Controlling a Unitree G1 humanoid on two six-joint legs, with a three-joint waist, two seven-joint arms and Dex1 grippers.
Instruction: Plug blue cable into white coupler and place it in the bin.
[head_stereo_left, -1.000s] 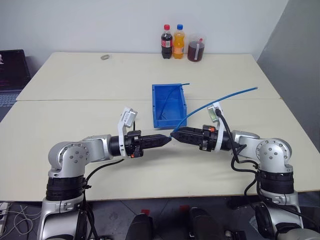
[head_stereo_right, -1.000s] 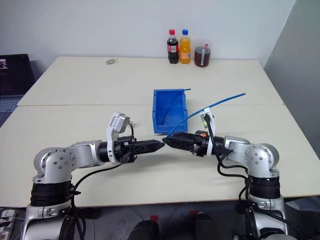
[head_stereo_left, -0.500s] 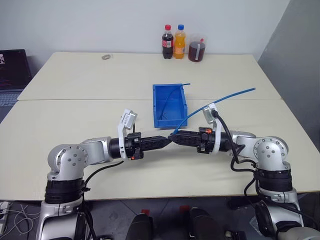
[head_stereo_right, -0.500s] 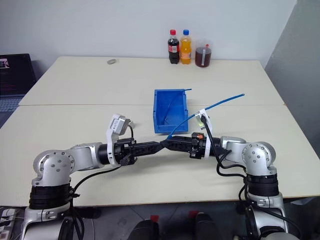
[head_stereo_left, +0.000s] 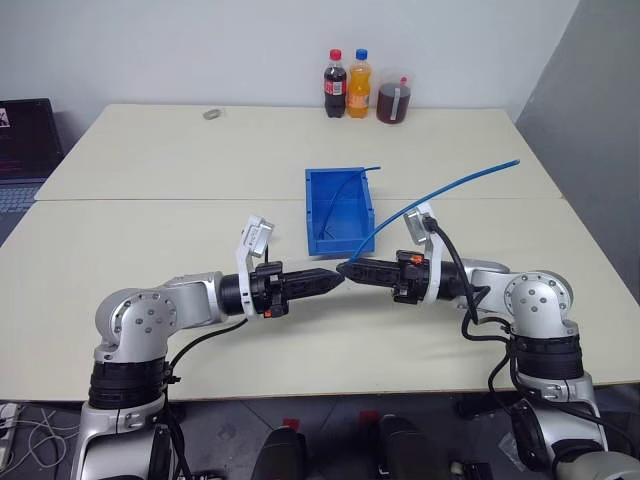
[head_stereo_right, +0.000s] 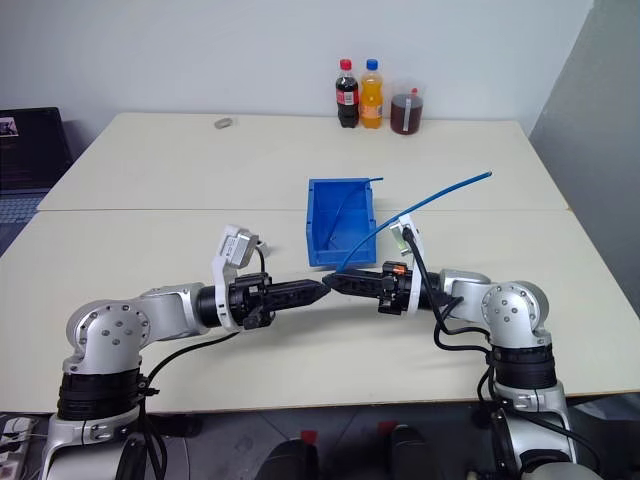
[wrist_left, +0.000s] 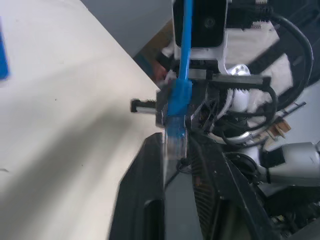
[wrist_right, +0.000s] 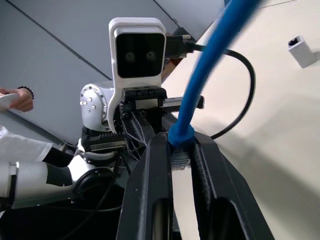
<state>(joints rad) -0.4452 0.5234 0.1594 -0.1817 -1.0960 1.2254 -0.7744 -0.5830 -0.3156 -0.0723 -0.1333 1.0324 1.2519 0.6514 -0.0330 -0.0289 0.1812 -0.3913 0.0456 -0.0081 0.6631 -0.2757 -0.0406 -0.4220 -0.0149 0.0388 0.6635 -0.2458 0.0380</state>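
My two grippers meet tip to tip above the near table, in front of the bin (head_stereo_left: 311, 205). The right gripper (head_stereo_left: 348, 268) is shut on the blue cable (head_stereo_left: 430, 198) just behind its clear plug (wrist_right: 180, 161). From there the cable arcs up and away to the right. The plug's tip pokes toward the left gripper (head_stereo_left: 334, 279), which sits right at it. The white coupler (wrist_right: 302, 49) lies on the tabletop, apart from both grippers. The bin is bright blue with an open top and stands mid-table.
A second thin blue cable (head_stereo_left: 346, 198) lies inside the bin, one end sticking over its back rim. Two bottles (head_stereo_left: 345, 84) and a jar of dark liquid (head_stereo_left: 391, 98) stand at the far edge, a grey ring (head_stereo_left: 211, 114) far left. A person's hand (wrist_right: 16, 99) shows beyond the table.
The right gripper's jaws, open around the cable end a second ago, have closed on it. Both arms stay about where they were. The cable's free end has lifted slightly.
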